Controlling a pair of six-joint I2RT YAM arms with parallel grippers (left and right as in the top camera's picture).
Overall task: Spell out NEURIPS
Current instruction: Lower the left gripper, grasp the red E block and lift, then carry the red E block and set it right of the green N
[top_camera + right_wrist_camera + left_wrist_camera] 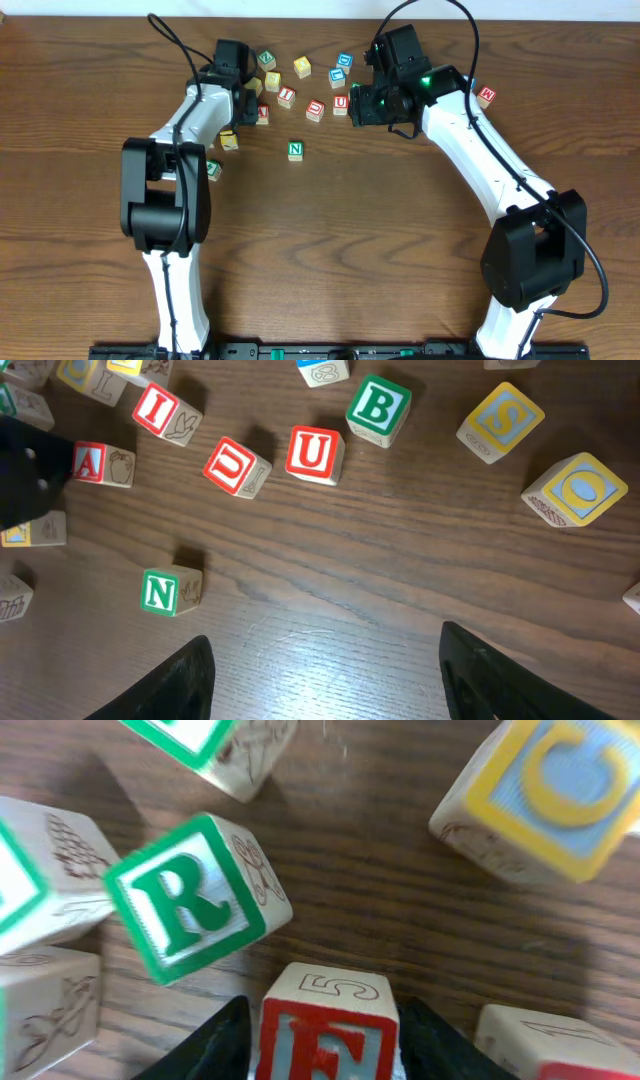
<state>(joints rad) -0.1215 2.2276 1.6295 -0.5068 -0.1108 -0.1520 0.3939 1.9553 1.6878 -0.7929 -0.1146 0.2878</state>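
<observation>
My left gripper (322, 1008) is shut on a cube with a red E (325, 1045), low over the table at the back left (243, 103). A green R cube (190, 900) lies just ahead of it. My right gripper (325, 642) is open and empty above bare wood, at the back centre (362, 105). In the right wrist view I see a green N cube (165, 590), two red U cubes (235, 465) (313, 453), a red I cube (162, 410) and a yellow S cube (500, 422). The N cube (295, 150) stands alone nearer the front. No P cube shows.
Other cubes are scattered at the back: a red A (95, 463), a green B (378, 407), a yellow O (577, 488), a yellow G (545, 790). One red-lettered cube (486, 95) sits far right. Two cubes (229, 140) (213, 168) lie by the left arm.
</observation>
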